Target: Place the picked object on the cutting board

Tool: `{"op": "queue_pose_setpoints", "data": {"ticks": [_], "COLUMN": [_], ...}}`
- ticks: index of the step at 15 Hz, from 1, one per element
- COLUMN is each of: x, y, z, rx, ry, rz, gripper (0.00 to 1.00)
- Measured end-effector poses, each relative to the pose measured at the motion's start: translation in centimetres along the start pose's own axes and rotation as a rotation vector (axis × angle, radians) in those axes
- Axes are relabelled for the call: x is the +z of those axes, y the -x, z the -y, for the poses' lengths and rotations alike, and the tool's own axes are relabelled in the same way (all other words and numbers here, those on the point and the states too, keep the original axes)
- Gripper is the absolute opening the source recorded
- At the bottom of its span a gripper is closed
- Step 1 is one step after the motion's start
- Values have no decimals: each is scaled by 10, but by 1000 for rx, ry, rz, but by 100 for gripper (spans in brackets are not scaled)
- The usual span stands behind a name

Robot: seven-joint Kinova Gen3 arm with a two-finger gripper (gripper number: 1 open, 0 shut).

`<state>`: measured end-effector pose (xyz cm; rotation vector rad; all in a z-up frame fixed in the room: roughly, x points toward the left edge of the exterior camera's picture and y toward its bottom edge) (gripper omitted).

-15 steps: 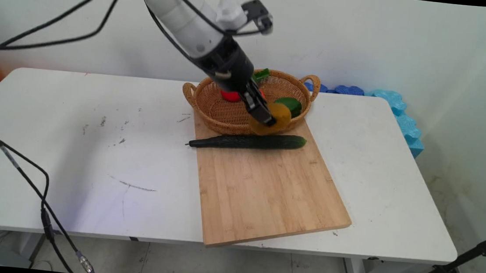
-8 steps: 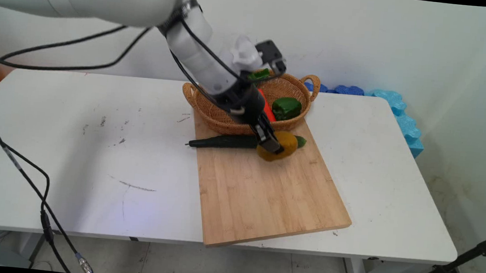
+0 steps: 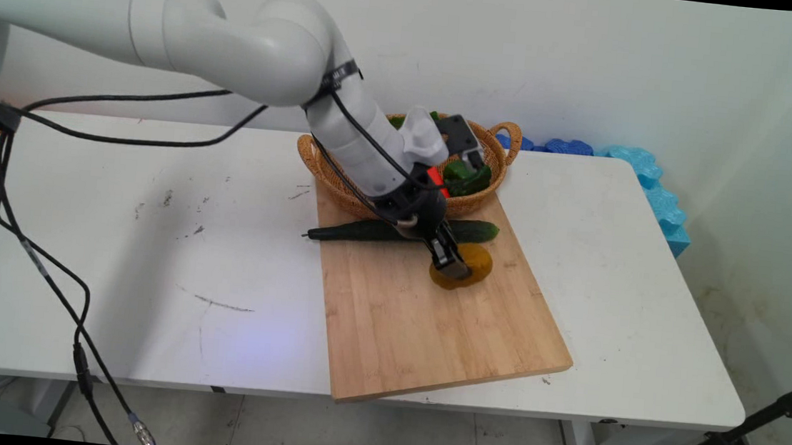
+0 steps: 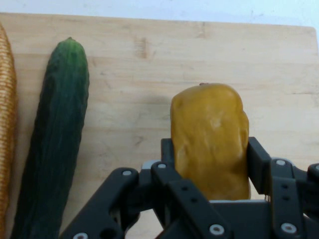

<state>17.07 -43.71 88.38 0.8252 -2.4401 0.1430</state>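
My gripper (image 3: pixel 453 267) (image 4: pixel 209 159) is shut on a yellow pepper (image 3: pixel 467 265) (image 4: pixel 210 134), which sits low on the wooden cutting board (image 3: pixel 431 312) (image 4: pixel 149 64). In the hand view a finger presses each side of the pepper. A long dark green cucumber (image 3: pixel 366 231) (image 4: pixel 55 144) lies across the board's far end, just behind the pepper. Behind that stands a wicker basket (image 3: pixel 333 163) (image 4: pixel 4 124) holding a green pepper (image 3: pixel 468 175) and a red thing (image 3: pixel 436 177), mostly hidden by the arm.
Blue foam pieces (image 3: pixel 647 180) lie against the wall at the table's back right. The board's near half is bare wood. Black cables (image 3: pixel 41 263) hang down at the left. A tripod leg (image 3: pixel 735 439) stands on the floor at lower right.
The gripper carried the yellow pepper from the basket's front rim, over the cucumber, down onto the cutting board. The arm swung lower and nearer.
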Motion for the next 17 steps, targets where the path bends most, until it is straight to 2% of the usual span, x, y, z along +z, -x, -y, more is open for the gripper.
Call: {"op": "queue_pose_setpoints", "data": {"ticks": [6,13,14,17], "x": [25,38,40,43], "y": [3,4,4,4], "z": [0,1,2,2], "rx": [10,18,20,21], "ry": [-7,-14,-16,-20], "rz": [11,15,14,10], "gripper": [0,0,100,100]}}
